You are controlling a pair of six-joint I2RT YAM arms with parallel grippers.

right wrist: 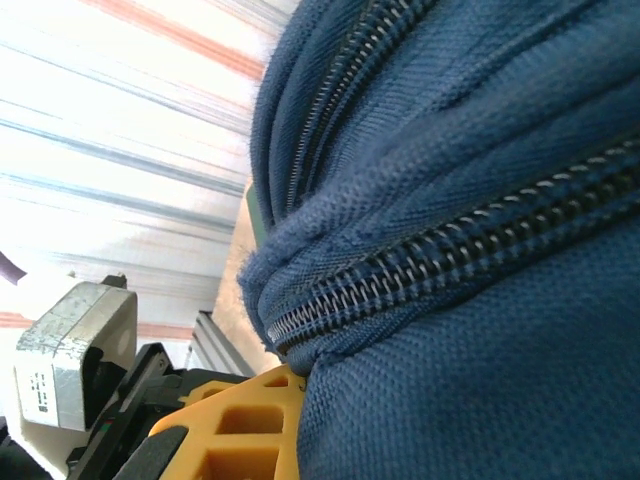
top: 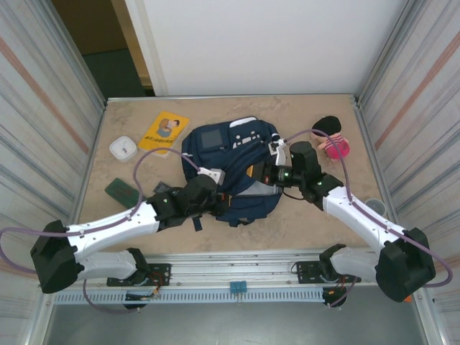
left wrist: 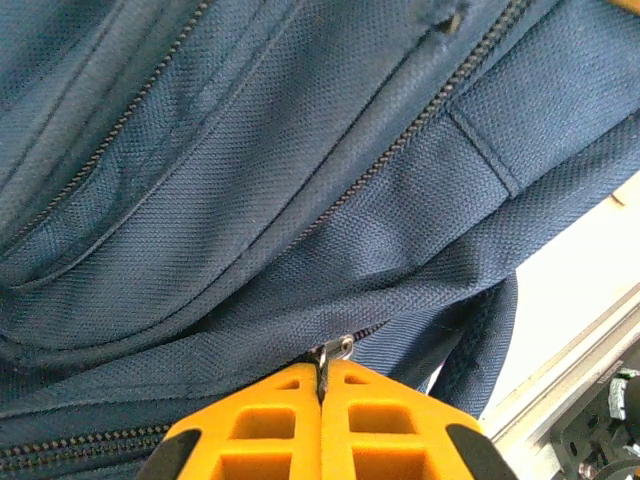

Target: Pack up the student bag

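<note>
Two shut hands at the student bag: left hand on its zipper pull, right hand on its fabric.

Looks like a robot lab cell: marbled table fenced by ribbed panels left and right, white board far, metal rail near.

- We are seeing the student bag in navy blue.
- We are noting a yellow booklet and a pink-and-black object.
- We are logging the table as mottled beige.
</note>
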